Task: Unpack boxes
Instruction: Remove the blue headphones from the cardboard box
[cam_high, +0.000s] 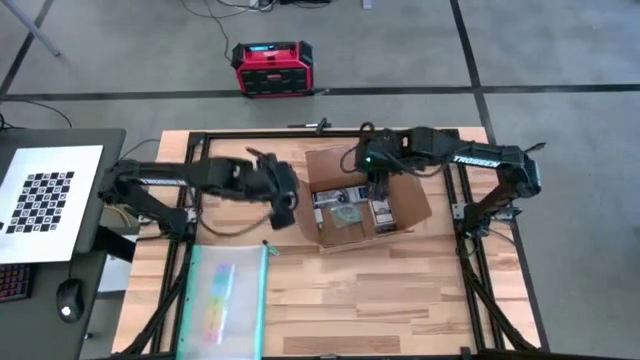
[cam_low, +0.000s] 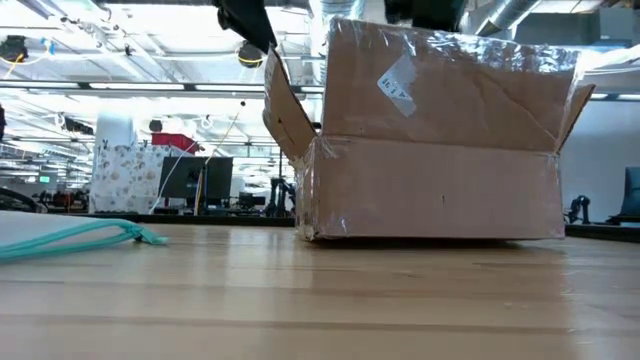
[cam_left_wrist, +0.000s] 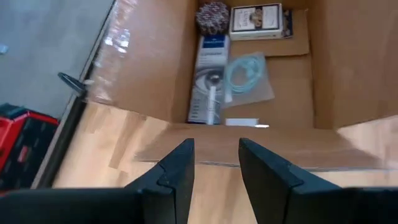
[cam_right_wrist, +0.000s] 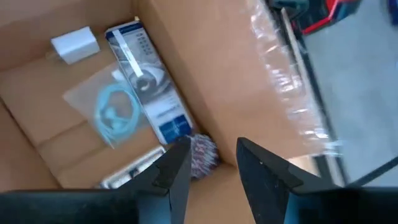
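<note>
Sitting mid-table, one open cardboard box (cam_high: 362, 205) holds one blue-white carton (cam_left_wrist: 207, 78), one bagged teal cable (cam_left_wrist: 244, 71), one white adapter (cam_right_wrist: 74, 44); left gripper (cam_left_wrist: 216, 163) beside it, right gripper (cam_right_wrist: 213, 163) above it, both parted, empty

place: robotics lab – open hall | evidence: ceiling ducts (cam_low: 520, 12), calibration checkerboard (cam_high: 45, 200), taped concrete floor (cam_high: 560, 60)

Both arms are dark, jointed tubes with black cables looping beside them. The right arm (cam_high: 470, 158) bears white TROSSEN lettering and a small green light near its wrist. Each hand has two flat, dark, angular fingers (cam_left_wrist: 177, 174).
</note>
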